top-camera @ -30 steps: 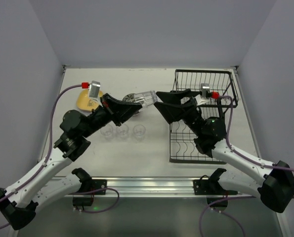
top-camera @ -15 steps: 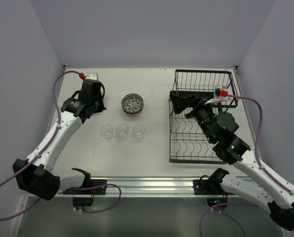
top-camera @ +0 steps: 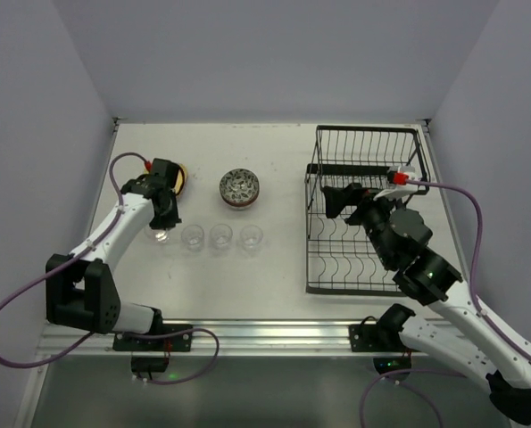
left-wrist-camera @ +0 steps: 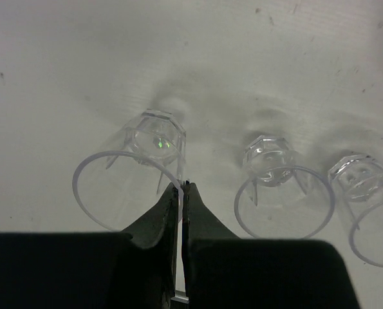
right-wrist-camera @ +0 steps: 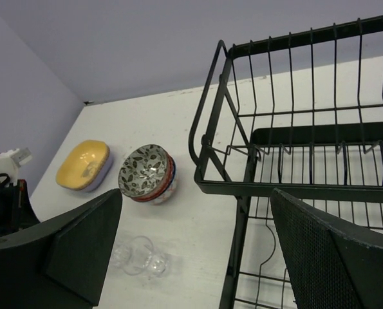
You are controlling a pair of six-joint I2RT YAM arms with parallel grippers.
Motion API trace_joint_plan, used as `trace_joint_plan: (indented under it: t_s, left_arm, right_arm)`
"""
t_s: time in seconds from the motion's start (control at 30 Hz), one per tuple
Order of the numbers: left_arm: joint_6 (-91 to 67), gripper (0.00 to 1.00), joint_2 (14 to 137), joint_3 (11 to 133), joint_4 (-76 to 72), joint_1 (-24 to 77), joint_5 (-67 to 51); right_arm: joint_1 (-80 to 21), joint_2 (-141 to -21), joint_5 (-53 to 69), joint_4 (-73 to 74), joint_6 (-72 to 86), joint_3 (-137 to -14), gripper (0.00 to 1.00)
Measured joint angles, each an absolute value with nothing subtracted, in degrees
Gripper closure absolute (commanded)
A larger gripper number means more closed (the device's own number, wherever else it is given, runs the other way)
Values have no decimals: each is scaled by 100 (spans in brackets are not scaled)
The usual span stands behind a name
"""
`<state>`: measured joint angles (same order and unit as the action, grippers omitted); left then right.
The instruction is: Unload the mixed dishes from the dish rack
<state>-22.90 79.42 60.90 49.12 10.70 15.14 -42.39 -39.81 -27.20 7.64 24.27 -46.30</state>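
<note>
My left gripper [left-wrist-camera: 183, 187] is shut on the rim of a small clear glass [left-wrist-camera: 128, 185] whose base is down at the white table. In the top view this glass [top-camera: 161, 236] is at the left end of a row with three more glasses [top-camera: 220, 234], under my left gripper [top-camera: 163, 221]. The black wire dish rack [top-camera: 368, 267] stands at the right with no dishes visible in it. My right gripper [top-camera: 340, 198] hovers over the rack's left side. In the right wrist view it [right-wrist-camera: 196, 199] is open and holds nothing.
A stack of patterned bowls [top-camera: 239, 187] sits behind the glasses. A yellow plate on a lavender one [right-wrist-camera: 84, 165] lies left of the bowls, partly hidden by my left arm in the top view. The rack's upper shelf [right-wrist-camera: 288, 187] rises beside my right gripper.
My left arm swung from the centre to the left and came down with the glass to the row's left end. My right arm drew back over the rack.
</note>
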Motion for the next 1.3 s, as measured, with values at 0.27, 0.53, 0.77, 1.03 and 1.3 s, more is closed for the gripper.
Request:
trace_joint_plan:
  t_s: [0.27, 0.53, 0.77, 1.03, 1.3]
  left_arm:
    - [-2231, 100, 8305, 5734, 4899, 1061, 1173]
    - [-2163, 99, 8366, 5736, 4853, 1061, 1055]
    - [-2139, 73, 8368, 5736, 4847, 1061, 1044]
    - [-2137, 38, 7719, 5774, 4849, 1061, 1059]
    - [-2029, 0, 4991, 6134, 4541, 1063, 1227]
  right_arm:
    - [-4193, -3922, -2858, 869, 2239, -4574, 1]
    - [-4167, -3924, -2926, 897, 2158, -4571, 1]
    - [-4160, -3935, -2923, 910, 2152, -4571, 1]
    - [-4156, -3927, -2895, 1085, 2150, -4580, 1]
    - [-4156, -3522, -2908, 2703, 2165, -5288, 1]
